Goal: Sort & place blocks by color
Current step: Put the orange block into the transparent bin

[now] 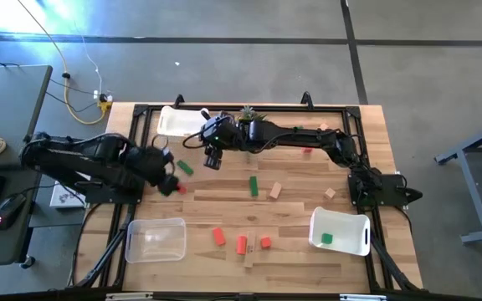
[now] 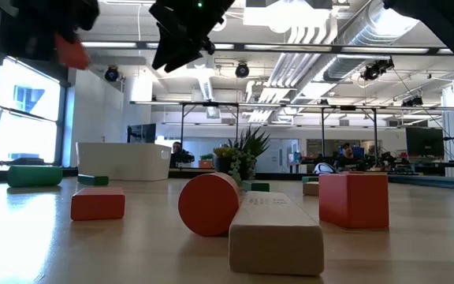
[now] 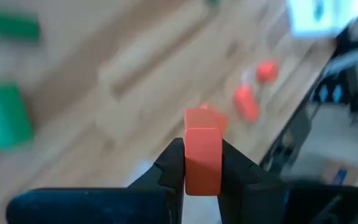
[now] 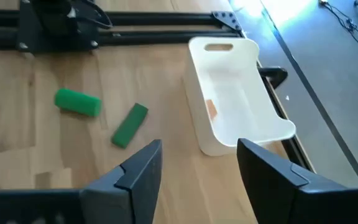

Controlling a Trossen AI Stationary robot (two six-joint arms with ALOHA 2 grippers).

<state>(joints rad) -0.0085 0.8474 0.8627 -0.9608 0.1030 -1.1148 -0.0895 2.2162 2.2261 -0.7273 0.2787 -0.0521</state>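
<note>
Wooden planks make up the surface [image 1: 224, 276], framed by black rails, with a grey floor around it. The landmark is the plant [image 1: 247, 114] at the far edge.

Nearest the front edge, well away from the plant, a clear bin [image 1: 156, 240] sits on the left side and a white bin [image 1: 341, 232] on the right, the latter holding a green block [image 1: 327, 239]. Between them lie three red blocks [image 1: 241, 242] and a tan bar [image 1: 250, 255]. In the low view a red cylinder [image 2: 208, 204] rests touching a tan block [image 2: 275, 233], with red blocks on either side.

Closer to the plant, a green bar [image 1: 253, 186] and a tan block [image 1: 275, 191] lie near mid-surface, and another tan cube [image 1: 330, 193] lies further right.

The left end effector [image 1: 169, 186] hovers left of and nearer than the plant, clamped on a red block [image 3: 202, 160], which shows plainly between its fingers [image 3: 171, 167] in the wrist view. A green block [image 1: 184, 168] lies just beyond it.

The right end effector [image 1: 213, 159] hangs just left of the plant, fingers apart and holding nothing. Its wrist view looks over a green cylinder [image 4: 78, 102], a green bar [image 4: 130, 125] and a second white bin [image 4: 238, 112] with a small tan piece [image 4: 211, 109] inside; that bin sits left of the plant at the far edge.
</note>
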